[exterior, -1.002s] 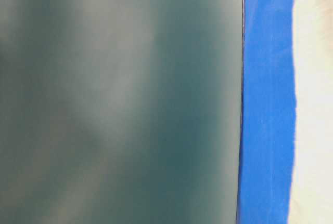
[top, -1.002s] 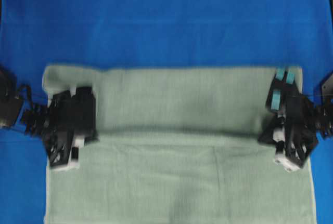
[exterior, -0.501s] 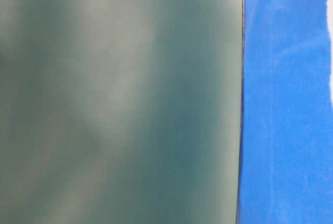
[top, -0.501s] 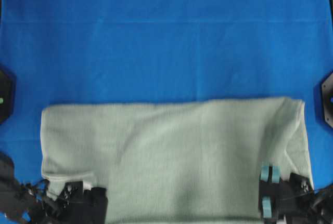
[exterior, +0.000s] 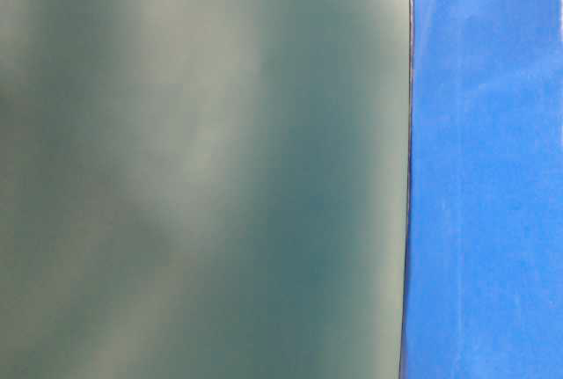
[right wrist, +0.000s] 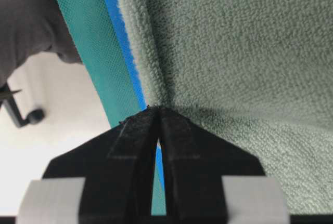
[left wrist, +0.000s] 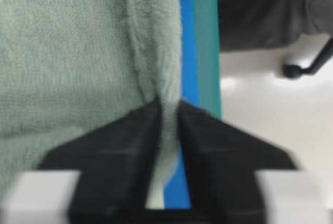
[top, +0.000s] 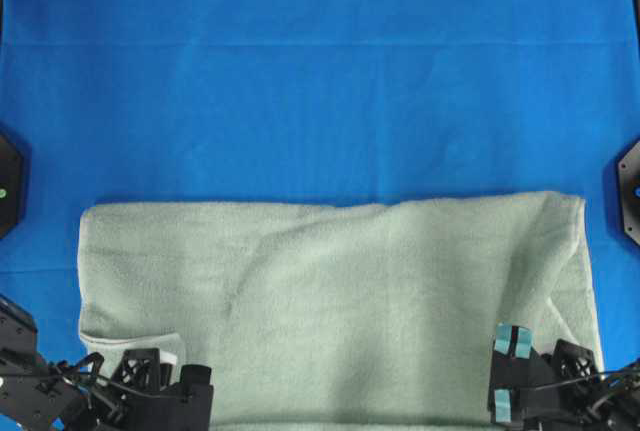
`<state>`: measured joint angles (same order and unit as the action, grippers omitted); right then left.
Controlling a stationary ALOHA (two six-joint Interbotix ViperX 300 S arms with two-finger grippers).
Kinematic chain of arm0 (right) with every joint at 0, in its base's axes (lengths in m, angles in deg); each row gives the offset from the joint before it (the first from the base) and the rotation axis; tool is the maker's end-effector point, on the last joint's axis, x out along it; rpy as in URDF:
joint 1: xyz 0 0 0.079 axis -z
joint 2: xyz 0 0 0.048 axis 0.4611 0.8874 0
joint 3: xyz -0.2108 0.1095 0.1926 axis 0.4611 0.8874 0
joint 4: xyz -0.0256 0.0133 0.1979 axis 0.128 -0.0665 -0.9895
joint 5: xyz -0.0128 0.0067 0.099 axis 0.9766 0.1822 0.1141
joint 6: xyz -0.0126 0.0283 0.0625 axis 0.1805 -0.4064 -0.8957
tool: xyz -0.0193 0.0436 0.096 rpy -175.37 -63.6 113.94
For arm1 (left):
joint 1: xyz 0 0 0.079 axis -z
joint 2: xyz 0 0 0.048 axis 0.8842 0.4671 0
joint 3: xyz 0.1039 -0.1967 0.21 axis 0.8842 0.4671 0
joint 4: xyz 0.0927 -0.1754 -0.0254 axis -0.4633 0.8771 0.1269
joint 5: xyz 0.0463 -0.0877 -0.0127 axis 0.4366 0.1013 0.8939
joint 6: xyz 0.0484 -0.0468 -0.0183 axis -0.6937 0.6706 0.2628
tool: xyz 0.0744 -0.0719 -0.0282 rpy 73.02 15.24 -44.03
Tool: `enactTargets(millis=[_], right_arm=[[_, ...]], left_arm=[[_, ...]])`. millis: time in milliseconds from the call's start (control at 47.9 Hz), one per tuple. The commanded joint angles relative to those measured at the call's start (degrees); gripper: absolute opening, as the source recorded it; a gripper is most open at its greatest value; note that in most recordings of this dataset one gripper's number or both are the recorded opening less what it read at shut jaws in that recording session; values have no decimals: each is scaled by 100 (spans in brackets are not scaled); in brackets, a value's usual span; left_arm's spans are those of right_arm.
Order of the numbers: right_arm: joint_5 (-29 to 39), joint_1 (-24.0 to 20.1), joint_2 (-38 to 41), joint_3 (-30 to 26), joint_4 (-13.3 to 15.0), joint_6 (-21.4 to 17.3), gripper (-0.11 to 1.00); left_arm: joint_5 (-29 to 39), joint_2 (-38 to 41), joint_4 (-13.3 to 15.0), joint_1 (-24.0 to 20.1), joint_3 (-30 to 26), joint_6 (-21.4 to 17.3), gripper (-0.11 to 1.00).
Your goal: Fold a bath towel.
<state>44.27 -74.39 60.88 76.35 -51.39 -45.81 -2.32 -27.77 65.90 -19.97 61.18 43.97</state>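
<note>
The pale green bath towel [top: 340, 301] lies folded in half on the blue cloth, its fold line at the far side and its free edges at the near table edge. My left gripper [top: 165, 386] sits at the near left corner. In the left wrist view its jaws [left wrist: 169, 104] stand slightly apart, with a ridge of towel [left wrist: 78, 52] still between them. My right gripper [top: 508, 371] is at the near right corner, and its fingertips [right wrist: 158, 108] are shut on the towel's edge [right wrist: 234, 52]. The table-level view shows a blurred grey-green surface, with bright blue at the right.
A bright blue cloth [top: 320, 71] covers the table. Black arm bases sit at the left edge [top: 8, 186] and right edge [top: 630, 191]. A teal strip [right wrist: 88, 52] marks the near table edge, with pale floor and a dark wheeled chair [left wrist: 270, 11] beyond.
Both grippers carried the towel's far edge toward the near table edge, doubling the towel over. Since then the left jaws have parted; the right jaws stay shut.
</note>
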Motion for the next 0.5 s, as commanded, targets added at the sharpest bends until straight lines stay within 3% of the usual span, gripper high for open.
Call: enactTargets(millis=[0,83,188,313,480], right_arm=[[9,-9,-62,-88,44,-9,2],[18,44,-62,-105,176,-9,5],[220,53,-114,-141,369,-9,37],[879,97,-501,-290,791,-9,66],[1837,308,-1222,-369,1670,-62,64]], left_arm=[[-18,-79,-18,-9,-97,0,29],[9,-105,-18,-53,-97,-18,54],[105,-272,-18,-132,-88,-123,80],[580,-791,-79,-290,-114,-264,78],[1310,-1731,-255,-624,-70,-905,77]])
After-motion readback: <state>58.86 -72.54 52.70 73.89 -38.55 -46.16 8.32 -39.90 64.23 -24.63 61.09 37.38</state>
